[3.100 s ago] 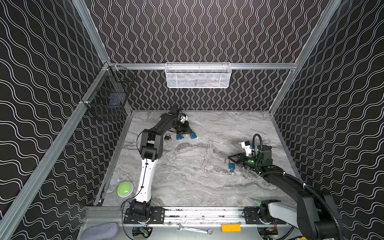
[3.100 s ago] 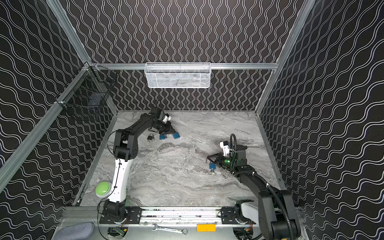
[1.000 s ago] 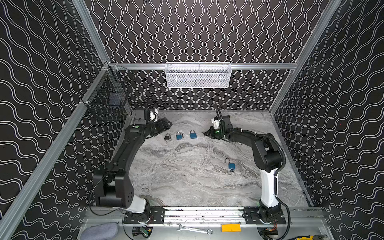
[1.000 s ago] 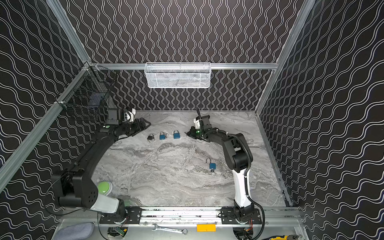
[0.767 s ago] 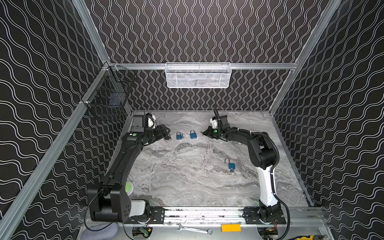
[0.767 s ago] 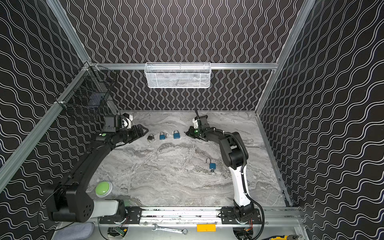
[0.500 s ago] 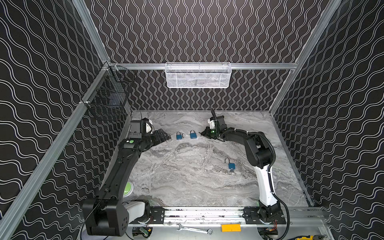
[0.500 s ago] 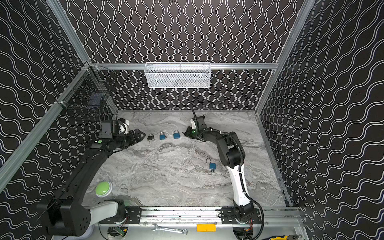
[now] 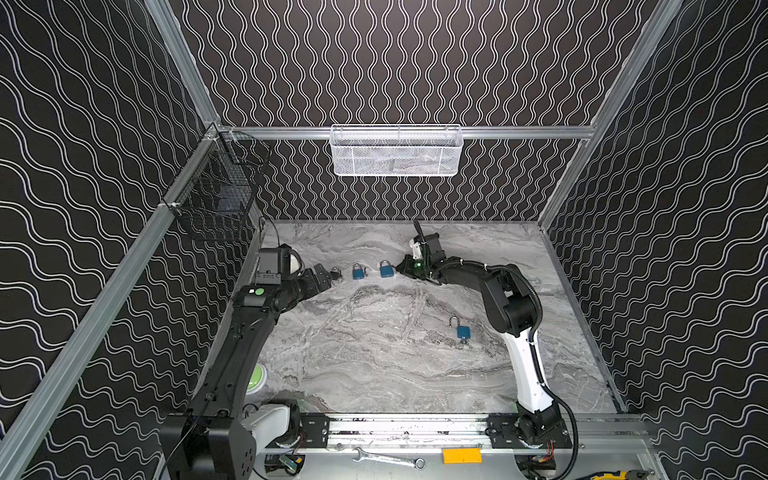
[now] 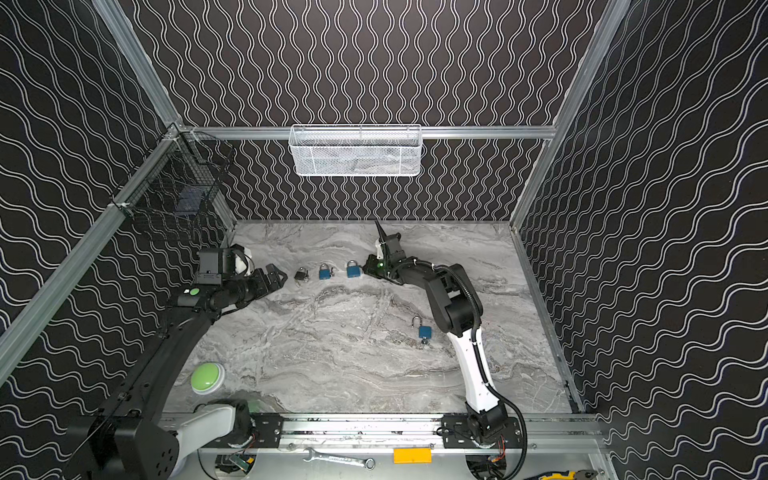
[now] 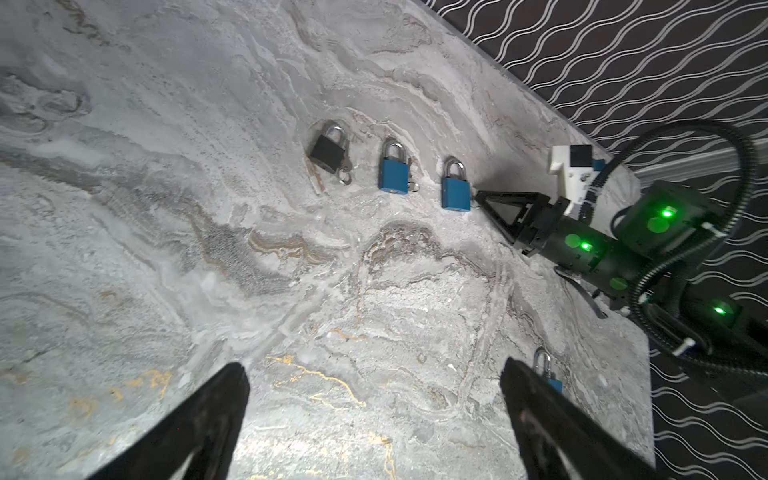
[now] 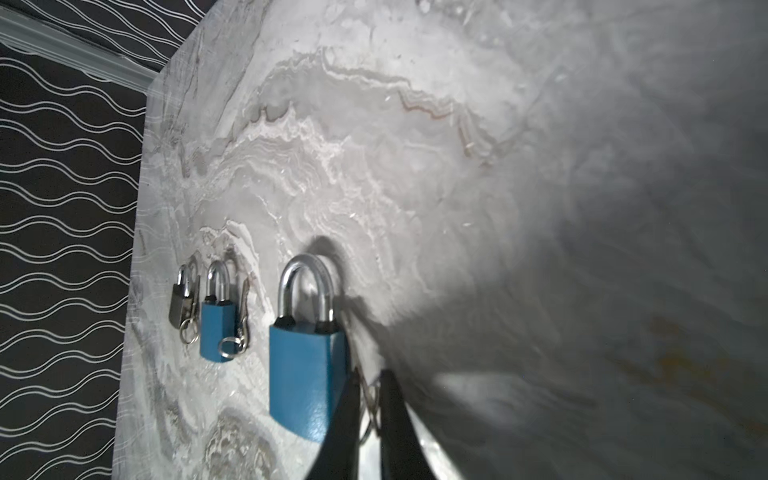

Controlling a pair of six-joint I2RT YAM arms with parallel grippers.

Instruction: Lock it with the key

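Padlocks are laid in a short row across the upper middle of both top views, on the marble table [image 9: 374, 365]. At the left end of the row the left gripper [image 9: 322, 279] is held just beside the black padlock [image 9: 336, 273], its jaws spread wide and nothing between them. Next comes the middle blue padlock [image 9: 358, 272], then the end blue padlock [image 9: 386, 270]. Its right side is met by the right gripper [image 9: 401, 268]. In the right wrist view the key [image 12: 370, 399] and its ring are seen in the narrow gap between those jaws, low in the frame. Whether the key is actually pinched cannot be told. Further right and lower in a top view, well apart from the row, a lone blue padlock [image 9: 462, 331] is seen with its shackle apparently raised. The step in hand is judged to be work on the key of the end blue padlock. It is best done with the key's head gripped squarely and turned about its own axis. The body should be kept from sliding on the smooth marble.
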